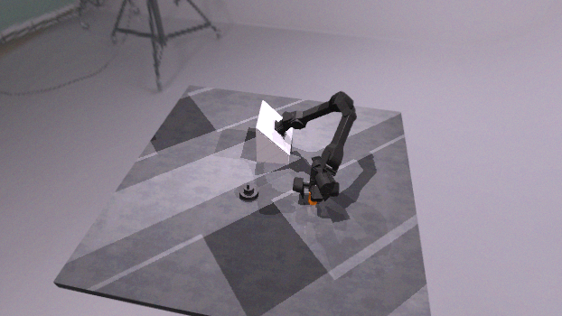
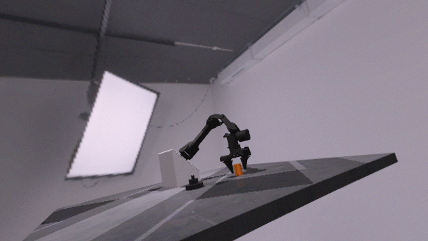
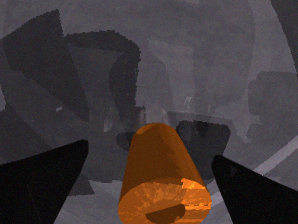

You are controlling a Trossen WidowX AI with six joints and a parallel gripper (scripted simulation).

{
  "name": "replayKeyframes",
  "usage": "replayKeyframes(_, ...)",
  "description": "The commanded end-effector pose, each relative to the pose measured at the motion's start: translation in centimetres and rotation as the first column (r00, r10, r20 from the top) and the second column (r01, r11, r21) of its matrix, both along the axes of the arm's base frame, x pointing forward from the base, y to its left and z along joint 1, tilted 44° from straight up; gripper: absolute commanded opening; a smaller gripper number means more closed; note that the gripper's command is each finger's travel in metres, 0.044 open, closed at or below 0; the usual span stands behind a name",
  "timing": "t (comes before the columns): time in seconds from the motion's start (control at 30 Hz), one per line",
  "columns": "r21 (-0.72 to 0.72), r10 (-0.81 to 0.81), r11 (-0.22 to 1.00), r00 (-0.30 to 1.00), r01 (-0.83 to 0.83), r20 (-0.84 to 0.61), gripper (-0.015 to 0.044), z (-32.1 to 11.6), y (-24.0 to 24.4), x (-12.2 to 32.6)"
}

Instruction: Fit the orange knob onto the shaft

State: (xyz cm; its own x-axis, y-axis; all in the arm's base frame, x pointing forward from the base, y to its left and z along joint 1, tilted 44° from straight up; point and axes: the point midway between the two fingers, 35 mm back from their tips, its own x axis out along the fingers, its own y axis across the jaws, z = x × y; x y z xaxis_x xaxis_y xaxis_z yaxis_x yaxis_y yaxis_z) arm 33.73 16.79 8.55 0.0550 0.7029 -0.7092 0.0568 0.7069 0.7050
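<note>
The orange knob (image 1: 312,201) (image 2: 238,169) (image 3: 160,165) stands upright on the table. Its top, with the dark D-shaped hole, faces the wrist camera; the hole's straight edge seems to be on the upper side in that view. My gripper (image 2: 239,171) (image 3: 153,155) is open and points down, with one finger on each side of the knob and gaps visible in the wrist view. The dark round pedestal (image 1: 248,197) (image 2: 195,186) stands apart, left of the knob in the top and exterior views. Its short shaft (image 1: 248,185) (image 2: 193,177) points up; its flat side cannot be made out.
A white slanted block (image 1: 272,153) (image 2: 168,172) stands behind the pedestal, at the arm's base. The arm arches from there over to the knob. Shadows and pale stripes cross the table top (image 1: 158,271) (image 2: 165,210).
</note>
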Motion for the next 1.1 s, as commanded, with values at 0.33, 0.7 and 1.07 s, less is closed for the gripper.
replayKeyframes(0.33,-0.005,-0.002,1.000,1.000,0.002,-0.017,0.0204,-0.9,0.4,-0.2)
replayKeyframes(0.7,-0.007,-0.002,1.000,1.000,0.002,-0.017,0.0072,-0.7,0.1,-0.1)
replayKeyframes(1.07,-0.022,-0.001,1.000,1.000,0.001,-0.018,0.0000,4.0,-5.9,0.1)
